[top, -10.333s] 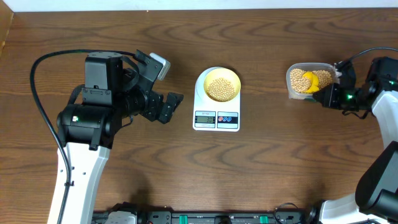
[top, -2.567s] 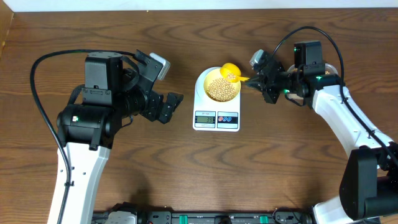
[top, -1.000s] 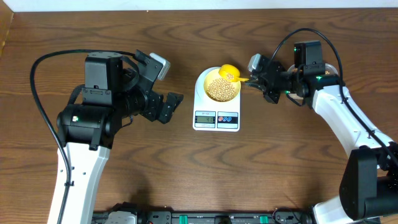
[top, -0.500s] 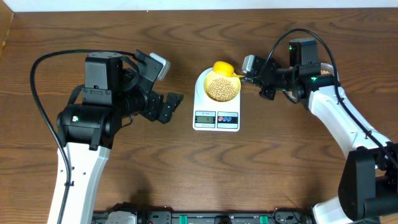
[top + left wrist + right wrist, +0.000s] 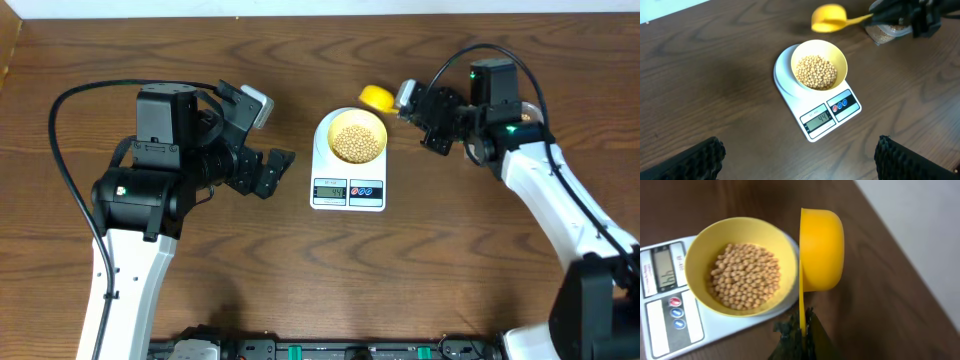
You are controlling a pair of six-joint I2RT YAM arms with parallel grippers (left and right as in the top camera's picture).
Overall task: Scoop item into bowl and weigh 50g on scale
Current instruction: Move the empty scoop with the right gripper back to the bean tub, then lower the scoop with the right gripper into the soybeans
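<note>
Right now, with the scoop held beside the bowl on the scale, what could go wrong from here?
The scale display appears to read 44, short of 50, so another heaped load of beans could overshoot. The scoop, clamped by its thin handle in the right gripper, is tipped on its side close to the rim of the bowl; a careless swing might bump the bowl and disturb the reading.

We see soft, even light from above on the counter (image 5: 300,290); shadows are faint. In its wrist view, the right pincer (image 5: 801,337) holding the scoop (image 5: 821,250) looks dark and blurred.
</note>
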